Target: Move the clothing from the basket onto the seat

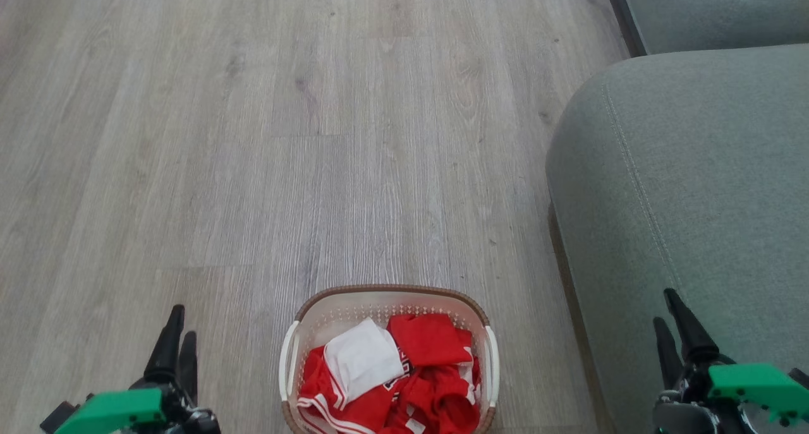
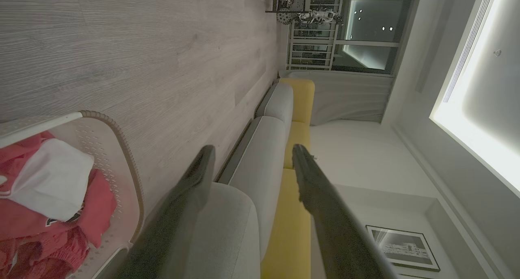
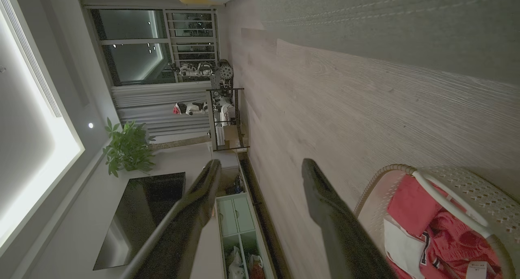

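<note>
Wooden floor carries basket holding clothing, bottom centre; seat at right. Left tool and right tool spread, empty.

Head view looks steeply down at the floor; both wrist views, rolled sideways, share the basket.

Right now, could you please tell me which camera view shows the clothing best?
The head view: it looks down into the basket, so the red-and-white clothing shows nearly whole. The left wrist view catches part at its left edge; the right wrist view, part behind the basket's white handle.
</note>
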Robot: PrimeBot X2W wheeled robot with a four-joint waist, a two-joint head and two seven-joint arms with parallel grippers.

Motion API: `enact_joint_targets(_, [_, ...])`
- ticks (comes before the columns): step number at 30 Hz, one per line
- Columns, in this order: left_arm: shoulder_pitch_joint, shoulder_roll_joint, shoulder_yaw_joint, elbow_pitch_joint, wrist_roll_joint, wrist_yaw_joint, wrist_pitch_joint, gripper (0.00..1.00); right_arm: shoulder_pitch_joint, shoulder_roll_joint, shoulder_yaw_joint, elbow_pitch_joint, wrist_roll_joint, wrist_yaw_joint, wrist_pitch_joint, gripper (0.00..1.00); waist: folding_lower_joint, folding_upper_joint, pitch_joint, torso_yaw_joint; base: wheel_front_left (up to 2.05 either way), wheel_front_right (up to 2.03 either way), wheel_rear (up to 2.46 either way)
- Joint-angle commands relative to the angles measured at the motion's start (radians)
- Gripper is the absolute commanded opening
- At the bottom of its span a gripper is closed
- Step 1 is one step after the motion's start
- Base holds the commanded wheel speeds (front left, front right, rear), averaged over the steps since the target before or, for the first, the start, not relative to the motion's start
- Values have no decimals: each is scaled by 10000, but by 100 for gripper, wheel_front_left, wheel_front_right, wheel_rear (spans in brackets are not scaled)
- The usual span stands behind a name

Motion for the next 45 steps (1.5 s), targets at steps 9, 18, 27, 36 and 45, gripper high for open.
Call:
enact_joint_targets(9, [-553, 89, -173, -636, 82, -10, -289, 100, -420, -3, -11, -724, 48, 0, -107, 100, 0, 0, 11, -20, 0, 0, 0])
enact_joint_targets(18, [-627, 99, -232, -924, 546, -16, -551, 100, -439, -51, 40, -1139, -266, 0, -332, 100, 0, 0, 21, -55, 0, 0, 0])
enact_joint_targets(27, [-699, 109, -336, -1262, 1394, 70, -785, 100, -467, -410, 471, -1513, -902, 0, -818, 100, 0, 0, 27, -94, 0, 0, 0])
enact_joint_targets(36, [-769, 119, -617, -1751, 2859, 288, -1049, 100, -535, -724, 746, -1942, -1964, -1, -1164, 100, 0, 0, 31, -127, 0, 0, 0])
enact_joint_targets(45, [-823, 131, -1135, -2028, 4920, 594, -1341, 100, -554, -925, 949, -2198, -3676, -1, -1462, 100, 0, 0, 50, -164, 0, 0, 0])
